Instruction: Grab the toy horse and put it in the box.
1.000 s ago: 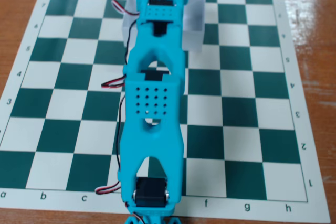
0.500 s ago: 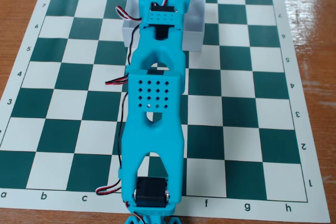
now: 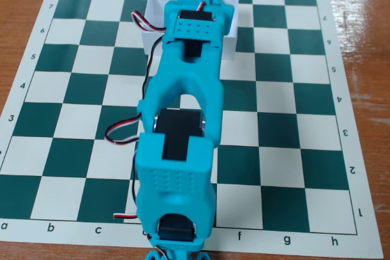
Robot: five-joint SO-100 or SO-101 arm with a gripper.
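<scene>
My turquoise plastic arm (image 3: 183,120) stretches straight up the middle of the fixed view, from my base at the bottom edge across the green-and-white chessboard mat (image 3: 292,120) that lies on the reddish wooden table (image 3: 365,22). My wrist end sits over the white rectangular open-topped box (image 3: 151,33), which stands near the far edge of the board; only its left wall, a strip of its back rim and its right corner show around me. My own body hides my gripper, so I cannot tell whether my jaws are apart, together or clamped on anything. The small grey-and-white toy horse is nowhere visible. Red, black and white servo wires (image 3: 119,133) loop out on my left side.
</scene>
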